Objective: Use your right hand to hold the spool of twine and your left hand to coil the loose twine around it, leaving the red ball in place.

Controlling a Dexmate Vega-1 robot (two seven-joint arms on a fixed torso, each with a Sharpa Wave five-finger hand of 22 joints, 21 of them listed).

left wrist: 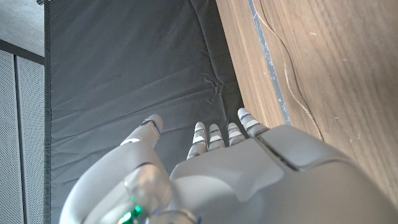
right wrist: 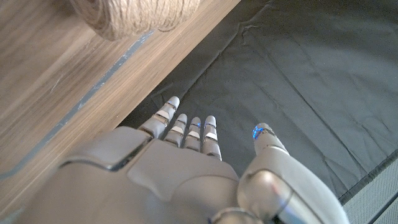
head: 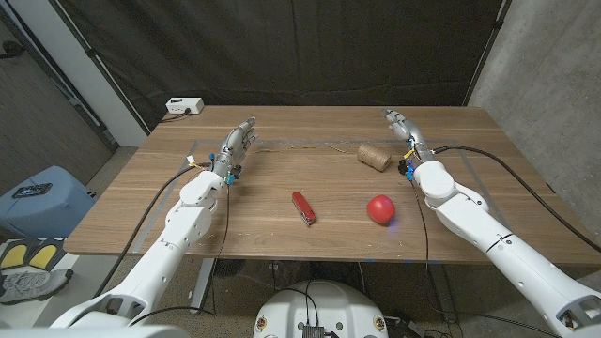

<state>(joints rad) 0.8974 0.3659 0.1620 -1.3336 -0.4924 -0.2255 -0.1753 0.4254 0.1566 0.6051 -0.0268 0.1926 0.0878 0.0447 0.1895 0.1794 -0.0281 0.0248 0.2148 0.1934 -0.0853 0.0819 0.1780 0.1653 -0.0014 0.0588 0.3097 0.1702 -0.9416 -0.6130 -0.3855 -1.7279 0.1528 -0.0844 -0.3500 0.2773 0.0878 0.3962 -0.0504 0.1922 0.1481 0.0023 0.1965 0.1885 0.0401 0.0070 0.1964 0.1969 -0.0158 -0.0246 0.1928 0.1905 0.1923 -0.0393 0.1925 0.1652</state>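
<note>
From the head view, we see the spool of twine (head: 373,157) lying on its side near the table's (head: 188,221) far edge, loose twine (head: 300,146) trailing along that edge toward our left hand (head: 235,147). Our right hand (head: 405,128) waits just beside the spool; the red ball (head: 379,208) sits nearer the front edge, clear of the work. A red pocket knife (head: 303,207) lies mid-table.

In the left wrist view, our left hand (left wrist: 205,168) is spread and empty beside the twine (left wrist: 286,74), likely ready to gather it.

In the right wrist view, our right hand (right wrist: 180,162) is likewise spread, empty, the spool (right wrist: 134,15) ungrasped.

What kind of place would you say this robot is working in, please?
Probably a lab or test bay rather than a home: black curtains hang behind the wooden table, a bare concrete wall stands beside it, and the table holds just a few props, such as a spool of twine and a red ball.
</note>
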